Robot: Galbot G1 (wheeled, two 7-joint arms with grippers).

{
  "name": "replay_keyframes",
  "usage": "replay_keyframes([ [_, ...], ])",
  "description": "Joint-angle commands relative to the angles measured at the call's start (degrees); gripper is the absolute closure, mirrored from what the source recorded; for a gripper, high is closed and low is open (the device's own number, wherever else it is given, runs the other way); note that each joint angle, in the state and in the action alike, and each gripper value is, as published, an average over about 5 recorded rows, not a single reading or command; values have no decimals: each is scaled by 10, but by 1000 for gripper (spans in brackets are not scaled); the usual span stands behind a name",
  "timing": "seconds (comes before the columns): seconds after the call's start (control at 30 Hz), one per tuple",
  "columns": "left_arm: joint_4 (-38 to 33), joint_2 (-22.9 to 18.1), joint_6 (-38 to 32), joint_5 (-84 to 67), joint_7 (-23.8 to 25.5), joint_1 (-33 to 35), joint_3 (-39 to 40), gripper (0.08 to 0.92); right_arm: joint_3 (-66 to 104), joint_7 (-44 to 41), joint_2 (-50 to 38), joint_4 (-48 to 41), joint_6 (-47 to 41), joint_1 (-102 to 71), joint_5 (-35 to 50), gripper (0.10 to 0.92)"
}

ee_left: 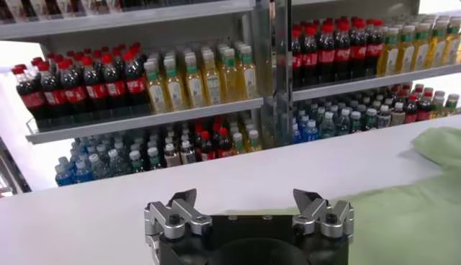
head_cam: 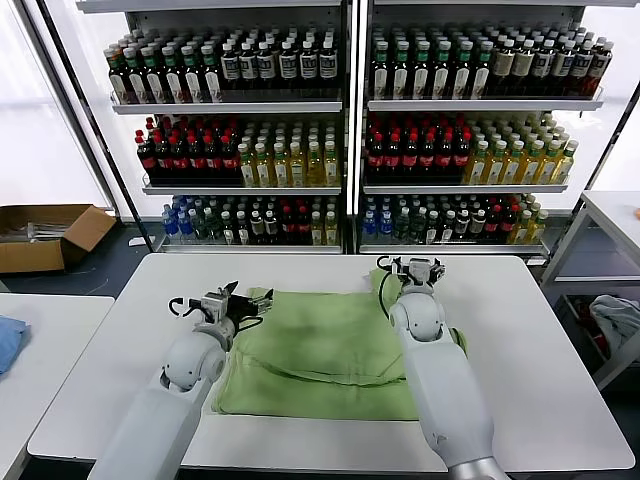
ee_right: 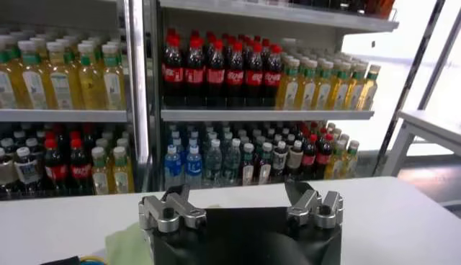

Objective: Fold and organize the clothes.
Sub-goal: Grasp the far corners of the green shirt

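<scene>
The light green shirt (head_cam: pixel 325 352) lies folded into a rough rectangle on the white table (head_cam: pixel 540 380), in the middle of the head view. My left gripper (head_cam: pixel 240 298) is open and empty over the shirt's far left corner. My right gripper (head_cam: pixel 414 268) is open and empty at the shirt's far right edge. In the left wrist view the left gripper (ee_left: pixel 248 209) is spread wide, with green cloth (ee_left: pixel 410 216) beside it. In the right wrist view the right gripper (ee_right: pixel 241 204) is spread wide, with a bit of green cloth (ee_right: pixel 126 245) beside it.
Shelves of bottled drinks (head_cam: pixel 340 130) stand behind the table. A cardboard box (head_cam: pixel 45 235) sits on the floor at far left. A blue cloth (head_cam: pixel 8 340) lies on a side table at left. A grey-blue cloth bundle (head_cam: pixel 615 320) sits at right.
</scene>
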Motion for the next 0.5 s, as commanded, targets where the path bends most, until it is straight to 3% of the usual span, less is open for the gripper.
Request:
replay_keyframes([
  [0.03,145,-11,-2,-1,6,-86,26,177,7,-11,16,-117,13,58,-5,203],
  [0.5,160,-20,-2,2,8,-77,25,177,16,-17,13,-146,27,56,-5,203],
])
